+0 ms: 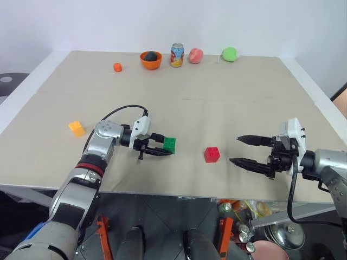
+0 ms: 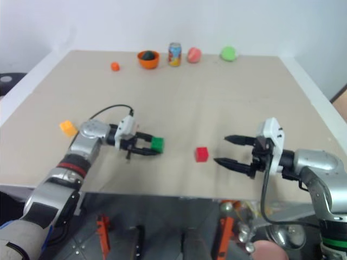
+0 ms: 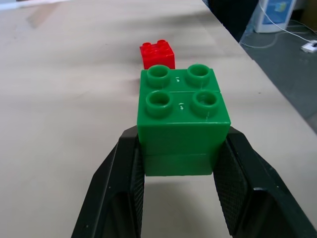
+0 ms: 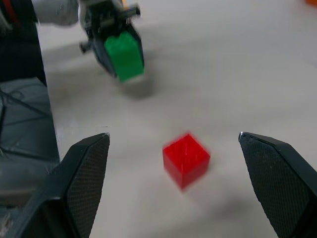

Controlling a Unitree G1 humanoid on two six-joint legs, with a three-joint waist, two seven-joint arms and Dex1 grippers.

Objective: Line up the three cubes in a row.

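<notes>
Left claw (image 1: 162, 147) clamped on green cube (image 1: 169, 143), lifted just off the surface (image 1: 217, 108), pointing toward red cube (image 1: 212, 154) nearby. Right claw (image 1: 243, 150) wide apart, gripping nothing, just beyond red cube on the other side. Yellow cube (image 1: 77, 128) resting alone near left edge, well apart from the others

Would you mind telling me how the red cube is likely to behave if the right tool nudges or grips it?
The red cube looks like rigid moulded plastic, so it should hold its shape. Its flat faces suggest sliding, not rolling. It is small and probably light, so a nudge from the open right tool may spin it.
</notes>
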